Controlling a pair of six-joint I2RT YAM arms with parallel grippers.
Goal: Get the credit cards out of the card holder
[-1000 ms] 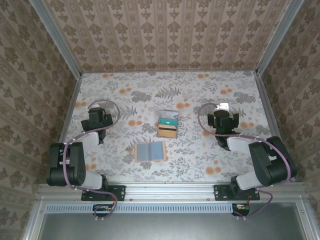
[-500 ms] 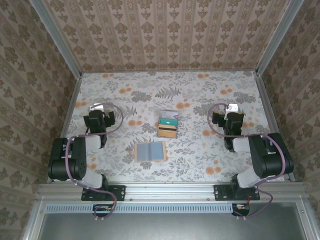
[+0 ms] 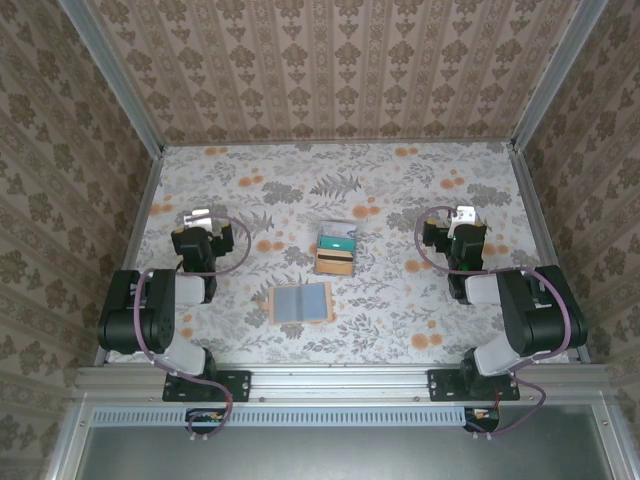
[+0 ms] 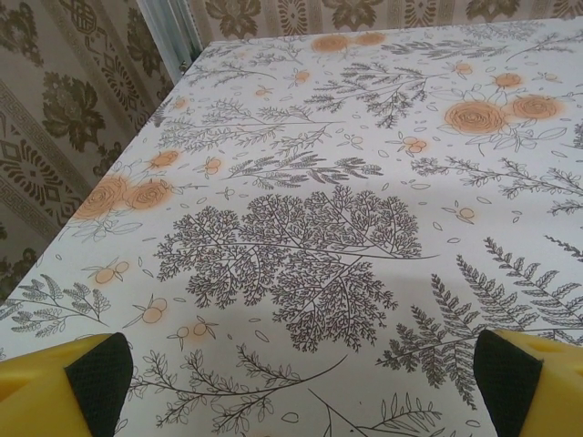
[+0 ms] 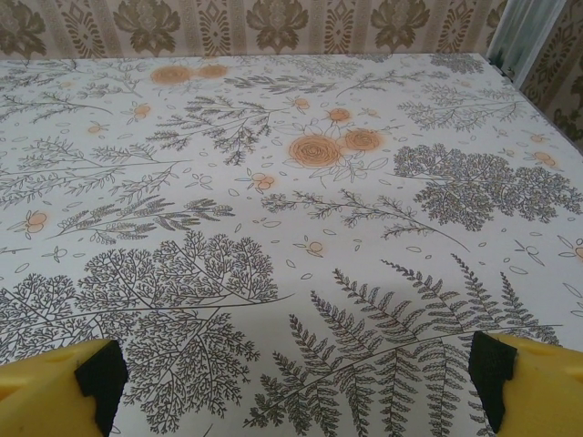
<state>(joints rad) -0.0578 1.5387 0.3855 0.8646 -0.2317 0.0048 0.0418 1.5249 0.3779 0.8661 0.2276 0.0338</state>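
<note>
"From above: the credit cards (image 3: pixel 336 250) lie at the middle of the table (image 3: pixel 400 190). The card holder (image 3: pixel 301 302) is open, nearer the near edge."
"Left wrist camera?"
"The left gripper (image 4: pixel 301 375) is spread wide, empty."
"Right wrist?"
"The right gripper (image 5: pixel 296 375) too. Flat cards may slide if a finger bumps them."

Soft, even light falls across the floral desk (image 3: pixel 400 180) — shadows faint, no glare. Overhead view sharp; both wrist views clear mid-frame, the desk's far edge and near corners slightly soft.
</note>
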